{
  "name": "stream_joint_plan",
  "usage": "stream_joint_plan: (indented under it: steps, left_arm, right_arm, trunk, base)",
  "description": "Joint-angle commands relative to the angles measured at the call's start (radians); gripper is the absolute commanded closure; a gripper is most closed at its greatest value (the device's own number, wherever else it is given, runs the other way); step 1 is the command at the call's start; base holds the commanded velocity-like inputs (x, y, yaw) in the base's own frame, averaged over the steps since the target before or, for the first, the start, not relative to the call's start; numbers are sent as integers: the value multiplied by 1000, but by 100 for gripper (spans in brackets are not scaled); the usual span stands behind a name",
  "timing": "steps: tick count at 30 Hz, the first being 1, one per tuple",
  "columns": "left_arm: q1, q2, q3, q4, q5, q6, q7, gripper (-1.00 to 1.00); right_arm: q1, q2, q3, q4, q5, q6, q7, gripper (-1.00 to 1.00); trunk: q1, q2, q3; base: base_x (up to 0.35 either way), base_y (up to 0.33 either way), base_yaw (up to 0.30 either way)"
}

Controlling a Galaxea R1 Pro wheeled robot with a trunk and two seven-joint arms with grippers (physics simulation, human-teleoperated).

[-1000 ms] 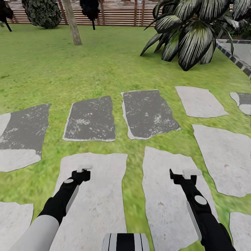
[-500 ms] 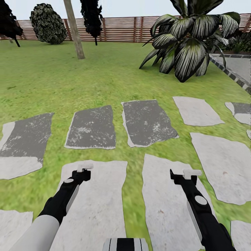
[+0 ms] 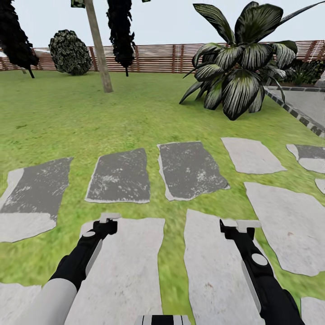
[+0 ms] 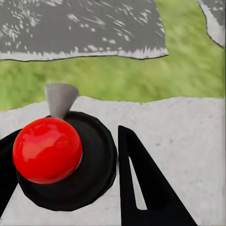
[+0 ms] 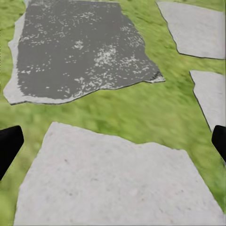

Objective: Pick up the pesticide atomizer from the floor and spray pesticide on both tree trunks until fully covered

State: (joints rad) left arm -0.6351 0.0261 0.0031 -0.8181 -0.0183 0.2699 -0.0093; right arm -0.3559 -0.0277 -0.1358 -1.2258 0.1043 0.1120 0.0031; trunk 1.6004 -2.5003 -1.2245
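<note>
Tree trunk [image 3: 100,49] standing at approx 11 o'clock, far across lawn [image 3: 90,117], leaning slightly, bare grey-brown, crown cut off by top of head view; wooden fence [image 3: 158,58] running behind it along far edge. Round dark bush [image 3: 70,52] sitting just beside trunk at 10 o'clock; two narrow dark trees flanking, one [image 3: 121,27] close at 12, other [image 3: 16,40] further at 10. Big striped broad-leaved plant [image 3: 239,67] spreading at 1 o'clock; dark-edged paved strip [image 3: 293,108] running past it at 2.

Floor nearer robot: two dark grey stones [image 3: 192,169] lying side by side at 12, light grey ones around.

L gripper [image 3: 108,220] hovering over light stone [image 3: 124,266] at 7 o'clock; can't tell if fingers spread or pressed together. L wrist view showing glossy red ball [image 4: 47,149] sitting on black round disc [image 4: 94,174], grey cone behind; unclear what it is.

R gripper [image 3: 241,223] hovering over another light stone [image 3: 212,271] at 5 o'clock; fingers [image 5: 9,146] spread wide, nothing between them but stone and grass.
</note>
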Motion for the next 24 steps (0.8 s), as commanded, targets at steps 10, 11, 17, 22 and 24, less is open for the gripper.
stream_joint_plan:
  steps: [10, 11, 17, 22, 24]
  left_arm:
    - [21, -3, -1, 0, 0, 0, 0, 100]
    - [21, -3, -1, 0, 0, 0, 0, 100]
    - [23, -3, -2, -1, 0, 0, 0, 100]
    - [23, -3, -2, -1, 0, 0, 0, 100]
    - [23, -3, -2, -1, 0, 0, 0, 100]
  right_arm:
    - [0, 1, 1, 2, -1, 0, 0, -100]
    - [0, 1, 1, 5, -1, 0, 0, -100]
    - [0, 2, 1, 12, -2, 0, 0, -100]
    - [0, 2, 1, 12, -2, 0, 0, -100]
    - [0, 2, 1, 11, -2, 0, 0, -100]
  trunk:
    - [-35, 63, 48]
    - [-39, 70, 53]
    - [-62, 112, 81]
    - [-81, 147, 102]
    - [-89, 161, 109]
  base:
    - [0, 0, 0]
    - [0, 0, 0]
    - [0, 0, 0]
    - [0, 0, 0]
    - [0, 0, 0]
